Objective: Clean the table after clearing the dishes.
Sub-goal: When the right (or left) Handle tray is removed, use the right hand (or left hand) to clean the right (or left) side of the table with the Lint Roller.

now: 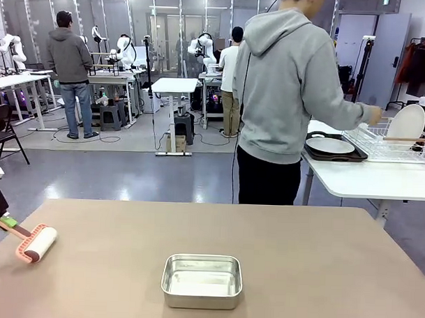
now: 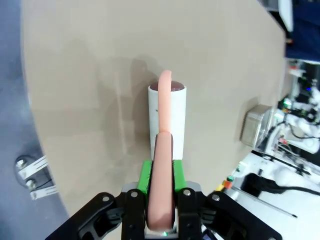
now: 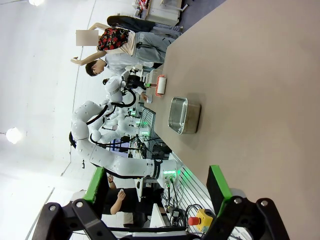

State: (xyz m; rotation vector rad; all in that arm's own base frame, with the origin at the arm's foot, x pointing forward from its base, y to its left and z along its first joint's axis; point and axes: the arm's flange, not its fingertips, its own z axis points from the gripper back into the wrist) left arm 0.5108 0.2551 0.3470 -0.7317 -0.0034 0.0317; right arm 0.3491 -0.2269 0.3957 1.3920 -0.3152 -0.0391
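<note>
At the tan-brown table's (image 1: 299, 274) left edge, the left gripper (image 2: 161, 212) is clamped on the salmon-pink handled white lint roller (image 1: 37, 243), whose drum rests on the top, handle running back into the jaws. The silver metal pan (image 1: 202, 280) sits mid-table. The right gripper (image 3: 160, 210) hangs wide open, farther off. White plates (image 1: 329, 145) lie on the far white table.

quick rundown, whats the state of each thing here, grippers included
left gripper: shut on the lint roller's handle
lint roller: held, roll at the table's left edge
right gripper: open, holding nothing
metal pan: upright on the table, looks empty
table: cleared of dishes
plate: on a dark tray on the white side table
person's hand: reaching toward the wire rack
</note>
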